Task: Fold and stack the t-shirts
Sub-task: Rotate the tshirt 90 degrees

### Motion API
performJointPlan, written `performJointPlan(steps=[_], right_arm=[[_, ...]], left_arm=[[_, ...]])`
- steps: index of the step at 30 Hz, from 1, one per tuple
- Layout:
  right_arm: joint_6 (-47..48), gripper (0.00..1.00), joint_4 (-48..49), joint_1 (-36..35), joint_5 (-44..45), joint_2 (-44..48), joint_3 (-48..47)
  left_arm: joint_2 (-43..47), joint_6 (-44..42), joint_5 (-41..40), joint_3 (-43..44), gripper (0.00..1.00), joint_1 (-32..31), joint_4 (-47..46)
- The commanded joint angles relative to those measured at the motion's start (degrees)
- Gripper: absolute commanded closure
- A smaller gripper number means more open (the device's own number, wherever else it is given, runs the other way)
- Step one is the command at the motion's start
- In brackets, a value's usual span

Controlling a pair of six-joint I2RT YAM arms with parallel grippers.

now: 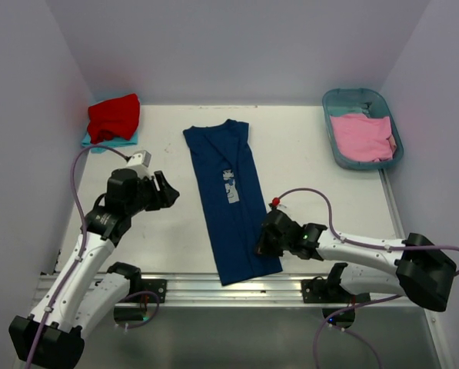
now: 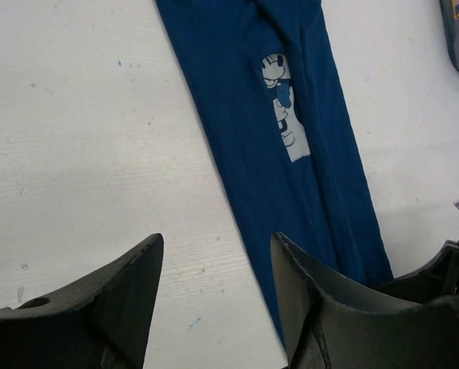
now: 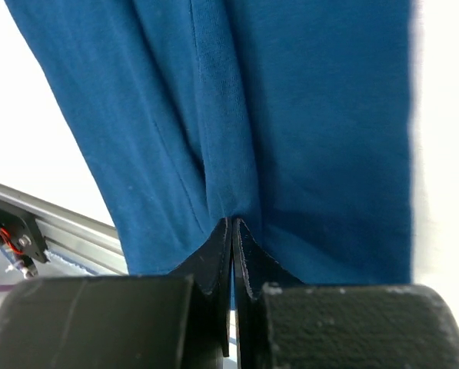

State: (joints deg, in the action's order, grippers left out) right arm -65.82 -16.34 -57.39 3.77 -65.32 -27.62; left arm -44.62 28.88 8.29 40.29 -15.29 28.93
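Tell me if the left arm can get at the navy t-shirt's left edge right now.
Probably yes. The left gripper hangs open over the table just beside the navy t-shirt, with nothing lying between them.

You have no words, numbers or brand names to read in any of the views. The clearest marking is the pale cartoon-mouse print [image 2: 284,108] on the navy t-shirt [image 1: 233,227], and it shows a picture only, with no lettering you could make out.
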Motion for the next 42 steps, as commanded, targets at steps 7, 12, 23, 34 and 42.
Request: performJointPlan(steps=[7,12,23,34,42], right_arm=[[2.4,1.00,10.8,-3.2,-2.9,-7.9,-3.2],[3.6,1.00,12.9,-4.6,-3.5,-11.7,-4.5],[6.5,0.92,19.1,-6.4,-7.5,-15.3,-5.3],[10.3,0.48,25.6,-7.2,-11.3,-9.0,-1.8],[10.6,0.63,22.3,-7.3,-5.5,3.5,-0.2]], left_arm=[[0.8,-0.7,-0.6,-1.4,0.39,0.0,-0.7],[1.3,-0.4,-0.6,-2.1,0.39,0.0,-0.8],[1.6,-0.1,-0.3,-2.3,0.39,0.0,-0.9],[4.4,-0.6,7.4,-4.4,0.40,0.0,-7.2],[0.9,-0.2,19.6,-8.9,0.69,-0.3,-16.9]])
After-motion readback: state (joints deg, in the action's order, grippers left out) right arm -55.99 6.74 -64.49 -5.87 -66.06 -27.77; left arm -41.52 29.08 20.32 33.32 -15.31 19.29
